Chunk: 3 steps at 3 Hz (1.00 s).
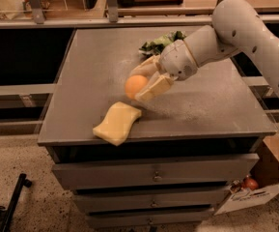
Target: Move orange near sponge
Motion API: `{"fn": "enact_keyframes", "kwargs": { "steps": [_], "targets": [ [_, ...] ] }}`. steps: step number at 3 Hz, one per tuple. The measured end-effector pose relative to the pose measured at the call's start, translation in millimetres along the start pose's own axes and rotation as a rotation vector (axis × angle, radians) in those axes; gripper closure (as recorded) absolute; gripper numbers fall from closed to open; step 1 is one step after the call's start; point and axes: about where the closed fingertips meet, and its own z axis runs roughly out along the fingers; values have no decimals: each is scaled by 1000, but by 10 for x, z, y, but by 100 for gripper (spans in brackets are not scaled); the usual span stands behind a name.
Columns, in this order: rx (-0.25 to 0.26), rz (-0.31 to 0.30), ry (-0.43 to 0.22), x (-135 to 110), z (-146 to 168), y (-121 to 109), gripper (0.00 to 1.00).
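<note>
Orange (135,86) is being released by the pincer (138,86), fingers opening around it; the pincer is hanging low over the desk (88,66), just beside the sponge (117,123).

Dim, warm light is falling from above onto the table top (81,71), producing a pale sheen near its centre. The gripper (138,87), releasing the orange (134,85) near the sponge (117,123), is casting a soft shadow onto the surface. Recesses at left are lying in deep shade.
</note>
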Motion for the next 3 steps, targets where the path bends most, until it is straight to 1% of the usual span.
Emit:
{"fn": "enact_keyframes", "kwargs": {
  "steps": [1, 2, 3],
  "targets": [
    [-6, -12, 8, 42, 9, 29, 7],
    [5, -24, 27, 64, -2, 41, 0],
    [5, -24, 27, 64, -1, 41, 0]
  ]
}}
